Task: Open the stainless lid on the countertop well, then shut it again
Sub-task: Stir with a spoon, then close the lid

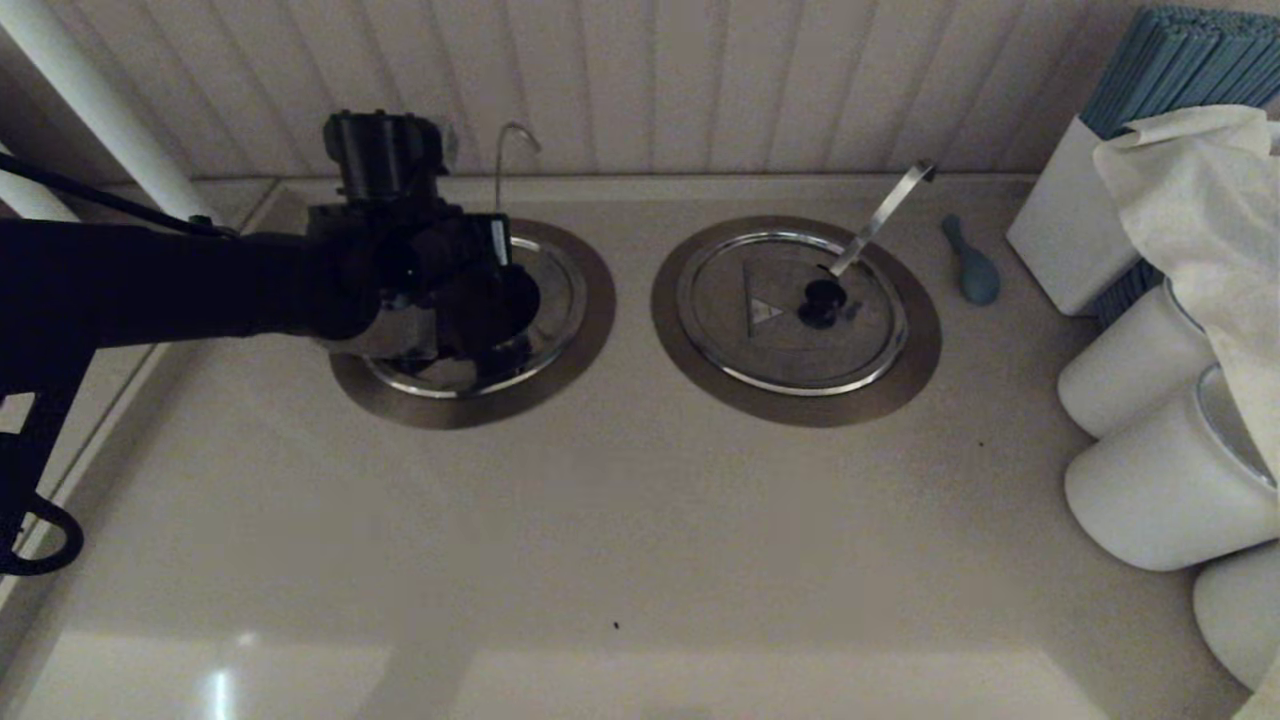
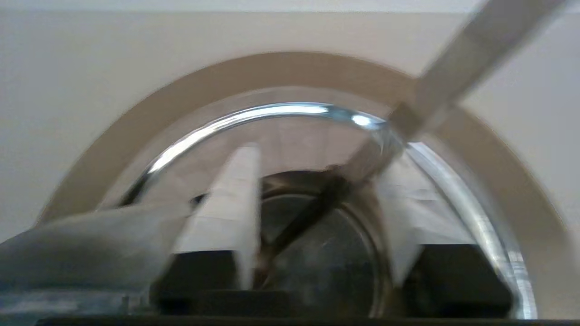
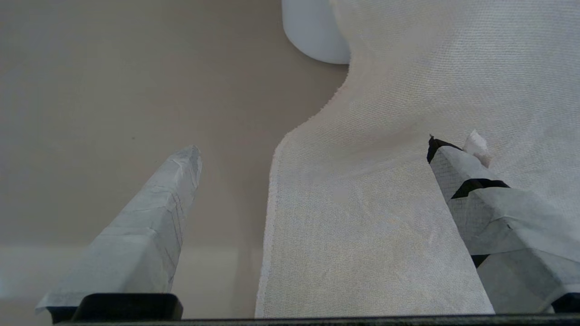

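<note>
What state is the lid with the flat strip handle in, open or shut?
Shut: the strip-handled lid lies flat inside its chrome rim, no dark hole showing.

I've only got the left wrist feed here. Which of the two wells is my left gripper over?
Observer: The left gripper is over the left countertop well, the one with the thin hooked rod at its far edge.
Operator: And the other lid?
Observer: The twin lid lies flat and shut, its flat strip handle sticking out.
Operator: Right arm?
Observer: Out of the head view; the right gripper hangs open above a white cloth.
</note>
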